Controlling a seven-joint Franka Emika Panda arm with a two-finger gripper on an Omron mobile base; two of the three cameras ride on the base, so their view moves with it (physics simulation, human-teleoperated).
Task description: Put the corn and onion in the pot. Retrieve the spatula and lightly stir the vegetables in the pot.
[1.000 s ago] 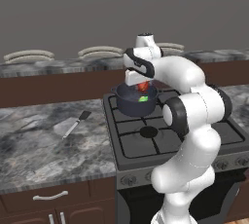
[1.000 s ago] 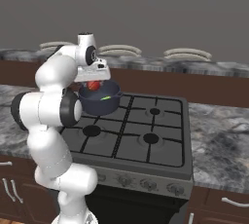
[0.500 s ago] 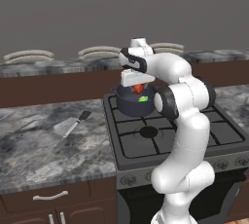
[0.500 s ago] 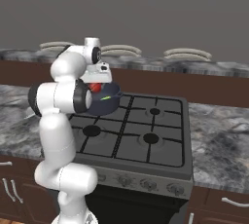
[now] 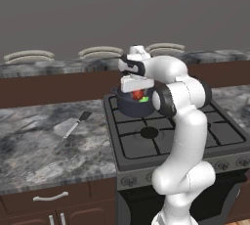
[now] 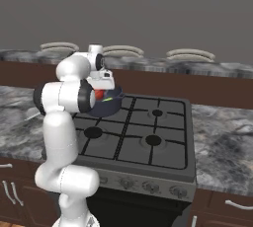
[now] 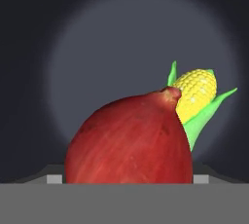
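The gripper (image 5: 138, 90) hangs over the pot (image 5: 133, 105), the onion (image 7: 130, 140) held between its fingers and the corn (image 7: 196, 93) just behind. Lift crooked after letting go and a fingertip drags the onion out.

Two base cameras look forward and down from behind the arm, left and right, sharing the pot (image 5: 133, 105) on the stove (image 6: 148, 137), while the hand camera peers closely into that pot.
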